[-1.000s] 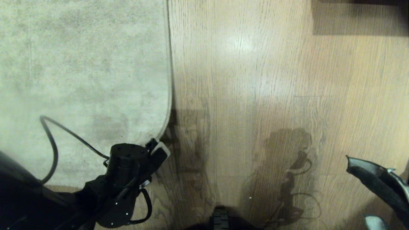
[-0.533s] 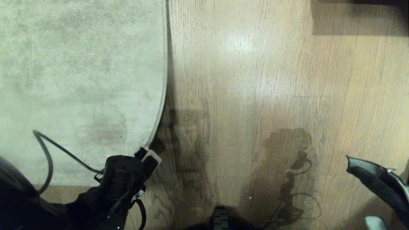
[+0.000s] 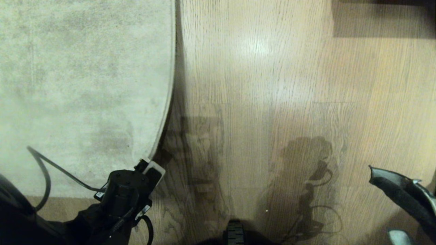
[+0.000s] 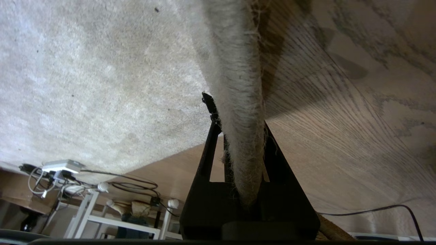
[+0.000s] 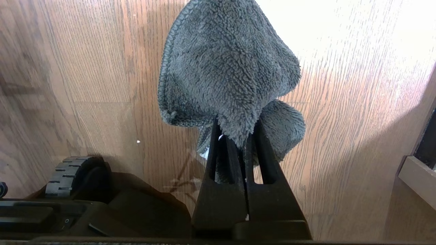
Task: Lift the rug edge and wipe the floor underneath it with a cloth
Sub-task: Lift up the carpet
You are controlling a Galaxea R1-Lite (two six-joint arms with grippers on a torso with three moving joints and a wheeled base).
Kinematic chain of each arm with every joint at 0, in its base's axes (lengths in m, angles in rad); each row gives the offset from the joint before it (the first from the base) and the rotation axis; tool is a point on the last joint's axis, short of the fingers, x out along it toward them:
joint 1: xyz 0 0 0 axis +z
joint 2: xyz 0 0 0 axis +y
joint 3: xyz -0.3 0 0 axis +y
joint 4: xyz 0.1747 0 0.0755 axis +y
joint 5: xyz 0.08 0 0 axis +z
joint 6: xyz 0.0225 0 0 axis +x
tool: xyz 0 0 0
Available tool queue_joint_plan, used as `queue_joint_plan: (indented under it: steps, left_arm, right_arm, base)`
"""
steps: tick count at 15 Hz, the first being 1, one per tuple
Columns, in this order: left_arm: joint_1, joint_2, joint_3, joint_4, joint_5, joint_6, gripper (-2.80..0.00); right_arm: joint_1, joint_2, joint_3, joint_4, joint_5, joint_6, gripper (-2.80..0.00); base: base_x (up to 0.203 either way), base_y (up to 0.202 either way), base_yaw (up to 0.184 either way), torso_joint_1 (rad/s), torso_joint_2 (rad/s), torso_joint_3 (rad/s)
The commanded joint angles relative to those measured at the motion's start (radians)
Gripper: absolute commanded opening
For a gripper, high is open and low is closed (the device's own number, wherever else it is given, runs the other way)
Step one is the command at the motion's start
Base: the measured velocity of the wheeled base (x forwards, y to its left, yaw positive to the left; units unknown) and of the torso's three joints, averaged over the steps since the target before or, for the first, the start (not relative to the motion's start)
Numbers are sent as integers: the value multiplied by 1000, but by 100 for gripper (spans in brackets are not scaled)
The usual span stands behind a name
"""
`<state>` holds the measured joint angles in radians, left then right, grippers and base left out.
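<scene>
Floor (image 3: 272, 102): light wood-grain planks with a bright sheen patch in the upper centre of the head view, filling the centre and right of the frame and a strip along the lower left.

Rug (image 3: 85, 85): pale grey-beige, mottled, filling the upper left of the head view.

Rug edge (image 3: 168, 102): runs down the frame from top centre-left, curving toward the lower left, with a dark shadow on the floor beside it. In the left wrist view the rug edge (image 4: 238, 102) shows frayed tan threads.

Left gripper (image 4: 238, 136): lower left of the head view at the rug's near corner, fingers clamped on the rug edge.

Right gripper (image 5: 238, 136): fingers pressed together on the cloth, above bare floor.

Cloth (image 5: 224, 68): dark grey, fluffy, with stitched edging, bunched beyond the fingertips.

Cable (image 3: 44, 170): black, looping over the rug at lower left.
</scene>
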<state>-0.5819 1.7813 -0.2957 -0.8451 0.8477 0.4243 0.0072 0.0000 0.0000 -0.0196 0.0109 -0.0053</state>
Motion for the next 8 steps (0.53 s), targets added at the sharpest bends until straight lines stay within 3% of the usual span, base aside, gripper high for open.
queue_joint_plan:
  steps: [1,8]
  left_arm:
    - [19,-16,1,-3,5,4,-280]
    - [74,-98,22,3,4,4,-280]
  right_arm:
    - [0,1,0,0,0,-1,-280]
    - [0,0,0,0,0,-1,-280]
  base:
    - [0,0,0,0,0,0]
    - [0,0,0,0,0,0]
